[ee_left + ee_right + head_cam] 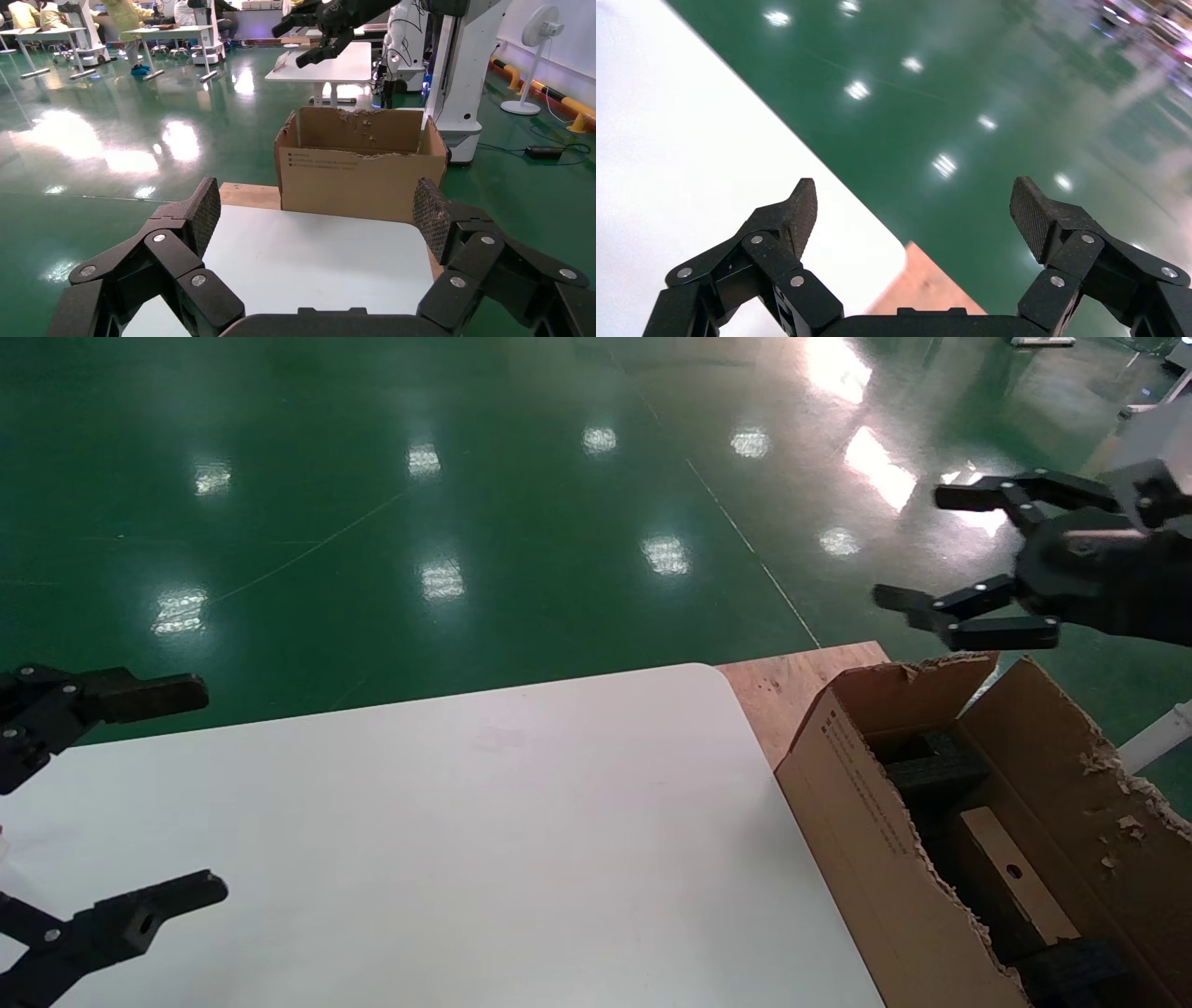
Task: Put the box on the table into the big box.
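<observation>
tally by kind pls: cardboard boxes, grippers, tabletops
Cardboard boxes: 2, the big box and the box lying inside it
Grippers: 2, left gripper and right gripper, both open and empty
Tabletops: 1, the table
Total: 5

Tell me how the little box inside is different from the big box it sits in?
The box is small and flat; the big box is large and deep, and holds it. The box has one round hole in its broad face; the big box has small printed text on its side instead. The box's edges look neat, while the big box's flap edges are ragged and torn. Both are brown cardboard.
</observation>
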### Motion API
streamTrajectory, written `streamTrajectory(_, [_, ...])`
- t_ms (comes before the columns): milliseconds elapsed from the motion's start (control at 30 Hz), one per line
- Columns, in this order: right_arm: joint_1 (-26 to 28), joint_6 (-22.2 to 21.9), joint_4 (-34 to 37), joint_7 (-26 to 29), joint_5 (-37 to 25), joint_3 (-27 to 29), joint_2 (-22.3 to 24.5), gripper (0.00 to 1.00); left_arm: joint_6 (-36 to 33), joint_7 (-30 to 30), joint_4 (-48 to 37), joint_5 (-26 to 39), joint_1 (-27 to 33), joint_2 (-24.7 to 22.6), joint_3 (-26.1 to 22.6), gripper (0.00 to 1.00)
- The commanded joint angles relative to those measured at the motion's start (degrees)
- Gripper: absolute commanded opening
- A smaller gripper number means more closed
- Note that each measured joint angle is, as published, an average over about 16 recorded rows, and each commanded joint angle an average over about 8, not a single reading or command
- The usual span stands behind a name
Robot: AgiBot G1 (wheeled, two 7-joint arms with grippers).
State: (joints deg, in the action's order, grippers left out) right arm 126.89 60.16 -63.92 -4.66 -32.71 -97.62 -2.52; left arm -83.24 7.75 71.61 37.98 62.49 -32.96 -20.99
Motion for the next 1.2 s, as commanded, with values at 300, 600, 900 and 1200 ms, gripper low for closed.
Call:
streamTrajectory(300, [-16.4, 6.4, -2.4, 3.9, -2.3, 20.5, -8.1, 1.0, 0.0, 0.0, 0.0, 0.0, 0.0, 0.0, 0.0, 1.0])
streamTrajectory(600, [-31.1, 12.2, -4.6, 7.3, -4.4, 38.9, -15.5, 1.0, 0.0, 0.0, 0.0, 0.0, 0.0, 0.0, 0.0, 1.0])
streamTrajectory(900, [-45.8, 17.9, -6.8, 10.8, -6.4, 57.3, -22.8, 1.0, 0.0, 0.0, 0.0, 0.0, 0.0, 0.0, 0.0, 1.0])
streamTrajectory(1200, [-58.9, 23.0, -8.7, 13.9, -8.3, 73.6, -29.3, 1.0, 0.0, 0.0, 0.0, 0.0, 0.0, 0.0, 0.0, 1.0])
